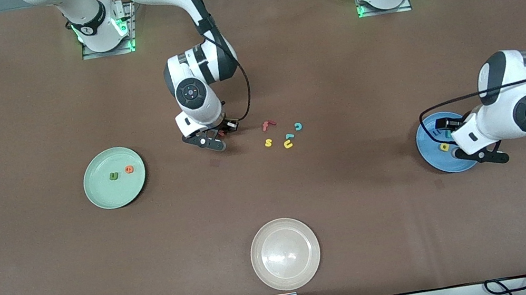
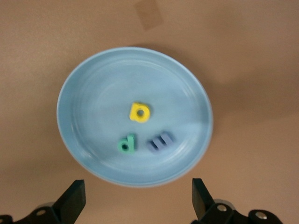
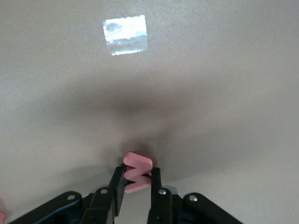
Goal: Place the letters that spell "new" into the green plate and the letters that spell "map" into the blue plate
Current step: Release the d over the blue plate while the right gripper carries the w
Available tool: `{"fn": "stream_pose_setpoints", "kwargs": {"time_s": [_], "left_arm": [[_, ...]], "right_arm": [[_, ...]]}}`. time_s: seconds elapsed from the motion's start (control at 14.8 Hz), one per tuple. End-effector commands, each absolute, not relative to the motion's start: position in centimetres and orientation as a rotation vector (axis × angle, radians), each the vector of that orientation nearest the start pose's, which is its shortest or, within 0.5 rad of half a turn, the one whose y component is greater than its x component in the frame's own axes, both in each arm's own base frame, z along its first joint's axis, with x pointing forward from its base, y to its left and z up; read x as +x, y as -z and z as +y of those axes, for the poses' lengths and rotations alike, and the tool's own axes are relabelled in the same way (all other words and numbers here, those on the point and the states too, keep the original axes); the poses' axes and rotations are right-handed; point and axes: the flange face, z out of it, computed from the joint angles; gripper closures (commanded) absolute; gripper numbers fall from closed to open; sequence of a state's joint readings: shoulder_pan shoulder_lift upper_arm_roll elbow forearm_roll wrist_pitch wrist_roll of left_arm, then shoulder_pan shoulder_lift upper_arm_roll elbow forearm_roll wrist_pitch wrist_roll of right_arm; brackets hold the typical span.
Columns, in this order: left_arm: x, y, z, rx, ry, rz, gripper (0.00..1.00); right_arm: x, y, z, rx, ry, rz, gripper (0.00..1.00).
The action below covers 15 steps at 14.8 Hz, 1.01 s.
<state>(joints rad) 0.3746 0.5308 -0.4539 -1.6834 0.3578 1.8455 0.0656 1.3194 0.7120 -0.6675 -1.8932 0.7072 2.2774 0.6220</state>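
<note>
My right gripper [image 1: 213, 141] is down at the table near its middle, shut on the pinkish-red w [image 3: 136, 171], which lies flat between the fingers [image 3: 117, 184]. The green plate [image 1: 100, 193], toward the right arm's end, holds the green n [image 1: 113, 176] and the orange e [image 1: 129, 169]. The blue plate [image 2: 93, 102], toward the left arm's end, holds the yellow a [image 2: 139, 112], the teal p [image 2: 126, 143] and the blue m [image 2: 160, 141]. My left gripper [image 2: 138, 198] hangs open and empty over that plate's rim [image 1: 427, 141].
Loose letters lie just beside the right gripper toward the left arm's end: a red f [image 1: 267, 125], a yellow s [image 1: 268, 142], a teal c [image 1: 298, 126] and a yellow u [image 1: 288, 144]. A cream-white plate [image 1: 285, 254] sits near the table's front edge.
</note>
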Motion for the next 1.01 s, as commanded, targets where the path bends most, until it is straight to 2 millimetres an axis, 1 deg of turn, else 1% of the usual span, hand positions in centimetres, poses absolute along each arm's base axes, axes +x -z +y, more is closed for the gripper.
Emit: {"fn": "stream_pose_setpoints", "kwargs": {"time_s": [0.0,0.07,0.13,0.2,0.27,0.34,0.4,0.47,0.54,0.61,0.74,0.88,0.94], "left_arm": [[64.0,-35.9,-1.0,-2.944,-0.473,0.422,0.0],[64.1,-38.2,-1.6,-2.939,-0.484,0.423,0.0],[64.2,-40.9,-2.5,-2.937,-0.499,0.432,0.0],[64.3,-43.4,-3.0,-2.939,-0.5,0.434,0.0],[64.4,-45.5,-3.1,-2.942,-0.503,0.427,0.0],[64.3,-46.9,-3.0,-2.951,-0.507,0.417,0.0],[64.4,-48.1,-2.9,-2.971,-0.497,0.403,0.0],[64.2,-49.1,-3.1,-2.999,-0.483,0.401,0.0],[63.7,-50.7,-3.1,-3.017,-0.454,0.381,0.0],[63.3,-51.7,-2.9,-3.025,-0.433,0.351,0.0],[62.5,-53.9,-2.3,-3.068,-0.388,0.269,0.0],[61.5,-55.3,-0.9,-3.143,-0.364,0.18,0.0],[60.9,-55.7,-0.7,-3.162,-0.346,0.151,0.0]], "right_arm": [[48.8,-21.3,38.6,-3.014,-0.247,0.579,0.84],[49.6,-22.5,37.9,-3.015,-0.287,0.564,0.85],[50.5,-23.9,36.5,-3.021,-0.319,0.532,0.85],[51.6,-25.1,34.6,-3.03,-0.342,0.499,0.85],[52.5,-26.2,32.5,-3.037,-0.369,0.468,0.85],[52.9,-26.8,30.9,-3.048,-0.405,0.427,0.85],[53.8,-27.5,28.7,-3.073,-0.398,0.358,0.85],[54.4,-27.6,26.6,-3.102,-0.389,0.295,0.85],[54.8,-27.1,24.4,-3.129,-0.401,0.227,0.85],[55.6,-26.9,21.7,-3.14,-0.405,0.182,0.85],[56.7,-26.6,17.3,-3.125,-0.423,0.061,0.86],[57.7,-26.3,12.8,-3.102,-0.427,-0.014,0.85],[58.2,-25.8,10.3,-3.099,-0.426,-0.065,0.85]]}}
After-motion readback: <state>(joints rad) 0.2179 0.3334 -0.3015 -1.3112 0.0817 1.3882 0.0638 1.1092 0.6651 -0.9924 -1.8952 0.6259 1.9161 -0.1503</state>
